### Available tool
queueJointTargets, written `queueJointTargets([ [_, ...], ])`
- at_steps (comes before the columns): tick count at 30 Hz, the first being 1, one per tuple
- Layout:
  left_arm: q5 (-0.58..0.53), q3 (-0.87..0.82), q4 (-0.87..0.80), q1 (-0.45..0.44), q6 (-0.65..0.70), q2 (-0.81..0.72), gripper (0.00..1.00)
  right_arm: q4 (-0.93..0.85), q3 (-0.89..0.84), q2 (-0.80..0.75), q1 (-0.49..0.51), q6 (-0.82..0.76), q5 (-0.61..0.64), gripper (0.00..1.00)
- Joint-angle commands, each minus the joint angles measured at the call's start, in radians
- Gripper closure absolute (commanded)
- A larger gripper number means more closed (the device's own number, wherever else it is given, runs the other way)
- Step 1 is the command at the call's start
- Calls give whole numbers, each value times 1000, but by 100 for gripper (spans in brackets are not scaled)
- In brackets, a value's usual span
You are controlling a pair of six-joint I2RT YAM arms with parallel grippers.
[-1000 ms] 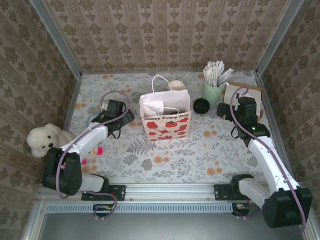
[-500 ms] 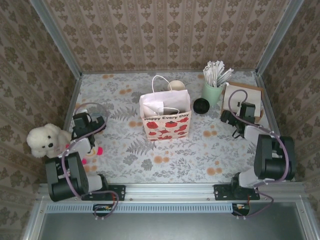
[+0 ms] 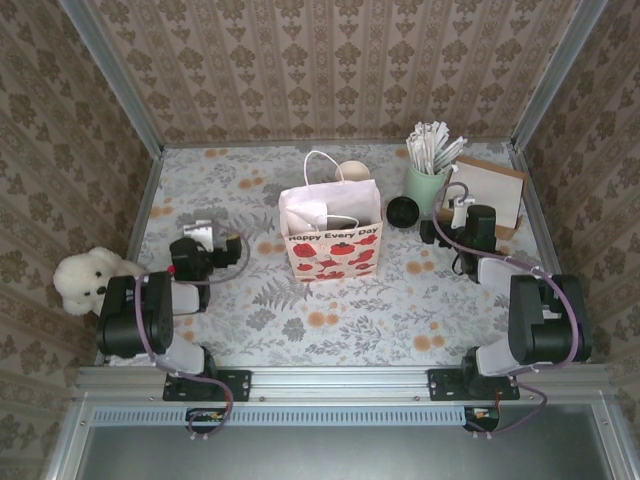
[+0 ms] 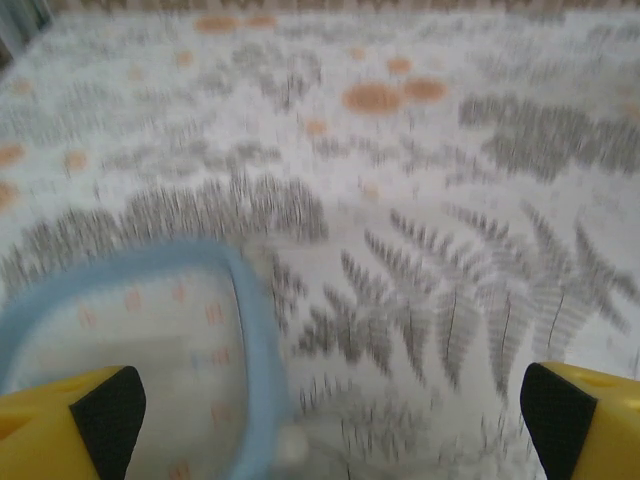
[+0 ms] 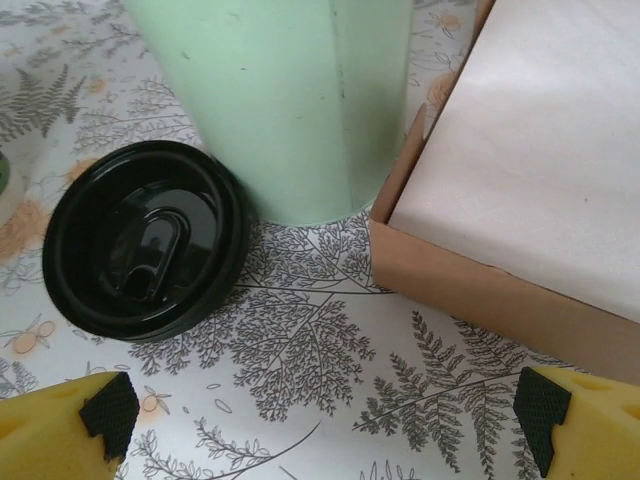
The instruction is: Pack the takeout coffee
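A round black takeout lid lies flat on the cloth right of the bag. It sits close against the pale mint cup (image 5: 290,100). My right gripper (image 3: 438,231) is low over the table just right of it, open (image 5: 325,425), with only tablecloth between its yellow fingers (image 5: 60,425). The lid lies ahead and to the left of the jaws. My left gripper (image 3: 222,245) hovers open (image 4: 330,425) over the cloth left of the bag, beside a blue-rimmed flat object (image 4: 240,330). That view is blurred.
The white paper bag (image 3: 330,235) printed with red tomatoes stands open mid-table, an unlidded cup (image 3: 352,170) behind it. The mint cup (image 3: 425,185) holds paper-wrapped sticks. A cardboard box (image 3: 487,195) fills the back right corner. A white teddy bear (image 3: 85,280) sits at the left edge.
Both arms have come down lower over the table. The right gripper has shifted left, closer to the black lid. The left gripper swung back from beside the bag. Both stayed open.
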Motion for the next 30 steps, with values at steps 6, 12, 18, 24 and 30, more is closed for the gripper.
queueJointTargets([
  [6, -249, 126, -92, -73, 22, -5, 0, 280, -80, 28, 72, -35, 60, 0],
  [12, -280, 119, -75, -83, 22, -5, 0, 452, -147, 84, 110, -6, 244, 0],
  [18, -270, 125, -86, -83, 26, -3, 0, 438, -144, 82, 77, 14, 198, 0],
  [24, -251, 132, -99, -71, 19, 0, 0, 435, -140, 84, 76, 16, 195, 0],
  [30, -246, 124, -86, -73, 24, -3, 0, 443, -147, 78, 75, 14, 194, 0],
])
